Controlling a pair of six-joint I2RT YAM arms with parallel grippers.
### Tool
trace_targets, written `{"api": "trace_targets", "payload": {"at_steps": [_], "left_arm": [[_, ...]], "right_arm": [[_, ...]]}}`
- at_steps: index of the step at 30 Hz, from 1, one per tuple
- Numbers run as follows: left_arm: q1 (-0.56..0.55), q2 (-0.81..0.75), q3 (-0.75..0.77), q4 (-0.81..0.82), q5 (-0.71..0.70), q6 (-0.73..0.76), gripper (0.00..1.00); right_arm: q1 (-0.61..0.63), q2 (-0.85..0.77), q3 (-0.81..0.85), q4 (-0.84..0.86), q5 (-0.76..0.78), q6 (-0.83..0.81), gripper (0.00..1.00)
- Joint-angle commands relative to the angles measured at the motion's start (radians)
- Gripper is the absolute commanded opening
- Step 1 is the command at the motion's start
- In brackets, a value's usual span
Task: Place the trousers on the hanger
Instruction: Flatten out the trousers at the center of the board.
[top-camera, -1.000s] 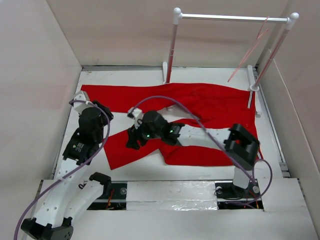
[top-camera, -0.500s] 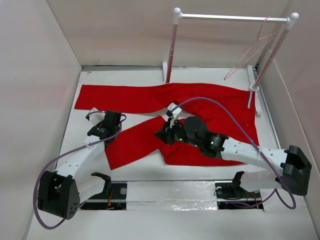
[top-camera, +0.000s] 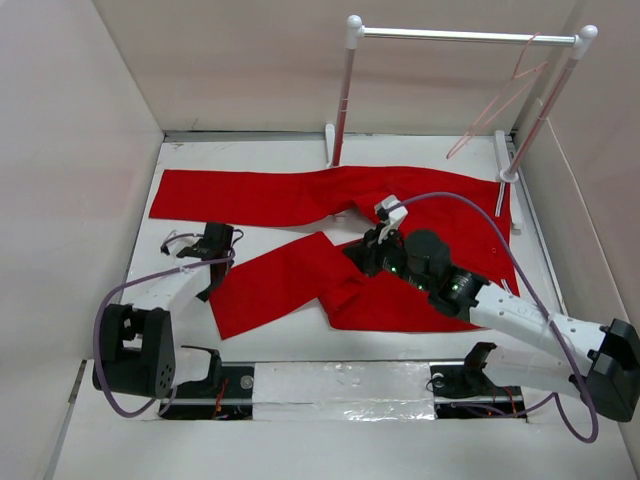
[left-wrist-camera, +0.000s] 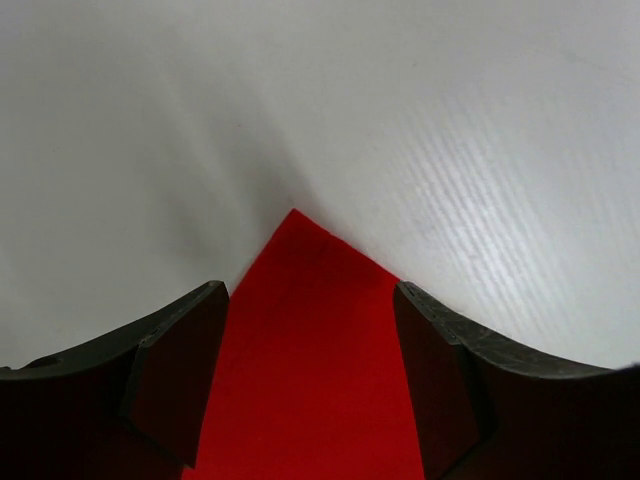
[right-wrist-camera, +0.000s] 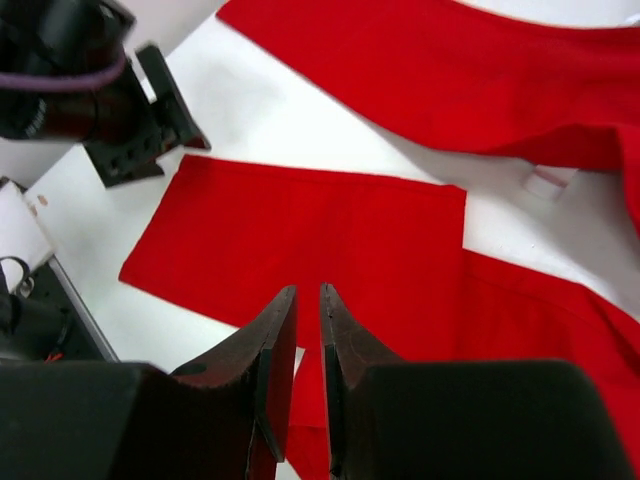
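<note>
while open, left gripper (left-wrist-camera: 310, 300) astride trousers (left-wrist-camera: 300, 400) corner

"What are those arms like up close?"

"The left arm (top-camera: 162, 292) has a white shell with chunky black joint housings. A purple cable (top-camera: 97, 345) loops off it."

"And the other one?"

"The right arm (top-camera: 530, 322) is built the same, with a second purple cable (top-camera: 440, 195) and a speck of green light (top-camera: 398, 268) on its black wrist housing. The left gripper (left-wrist-camera: 310, 292) has dark, matt, wedge-shaped fingers (left-wrist-camera: 175, 375). Those on the right gripper (right-wrist-camera: 307, 292) taper to thin blades."
</note>
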Motion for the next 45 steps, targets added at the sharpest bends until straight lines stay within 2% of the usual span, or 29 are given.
{"api": "trace_targets", "payload": {"at_steps": [1,6,10,13,16,17,20,23,25,26,28,29,32,36,43,45], "left_arm": [[0.022,0.017,-0.032,-0.02,0.007,-0.011,0.64],[0.033,0.066,-0.042,0.056,0.047,0.041,0.61],[0.033,0.17,-0.016,0.054,0.043,0.057,0.56],[0.033,0.183,-0.006,0.06,0.044,0.069,0.42],[0.033,0.165,-0.021,0.112,0.056,0.092,0.14],[0.033,0.161,-0.026,0.128,0.069,0.109,0.0],[0.033,0.16,-0.003,0.138,0.043,0.101,0.0],[0.033,0.164,0.092,0.118,-0.003,0.101,0.0],[0.033,0.187,0.239,0.071,-0.06,0.103,0.0],[0.033,0.2,0.24,0.07,-0.083,0.097,0.0],[0.043,0.25,0.362,0.023,-0.124,0.092,0.0],[0.065,0.267,0.446,-0.018,-0.146,0.086,0.0],[0.103,0.327,0.555,-0.055,-0.175,0.103,0.0],[0.207,0.387,0.709,-0.11,-0.249,0.152,0.0],[0.368,0.561,0.804,-0.19,-0.307,0.186,0.0],[0.369,0.579,0.832,-0.166,-0.31,0.216,0.0]], "right_arm": [[-0.018,-0.035,-0.009,0.053,-0.048,0.007,0.21],[-0.029,-0.049,-0.011,0.053,-0.084,0.007,0.22],[-0.029,-0.066,-0.015,0.053,-0.079,0.007,0.21],[-0.029,-0.08,-0.02,0.053,-0.07,0.007,0.21],[-0.029,-0.086,-0.024,0.053,-0.065,0.009,0.22],[-0.029,-0.087,-0.024,0.055,-0.064,0.009,0.21],[-0.038,-0.087,-0.027,0.055,-0.051,0.012,0.22],[-0.038,-0.087,-0.031,0.056,-0.051,0.015,0.21],[-0.038,-0.083,-0.032,0.062,-0.048,0.017,0.21],[-0.047,-0.083,-0.032,0.062,-0.045,0.017,0.21],[-0.047,-0.081,-0.032,0.061,-0.038,0.017,0.22],[-0.047,-0.083,-0.035,0.061,-0.036,0.017,0.21],[-0.056,-0.083,-0.041,0.064,-0.031,0.018,0.22],[-0.066,-0.078,-0.044,0.067,-0.031,0.023,0.22],[-0.075,-0.066,-0.047,0.073,-0.031,0.026,0.22],[-0.075,-0.058,-0.047,0.079,-0.031,0.026,0.22]]}}
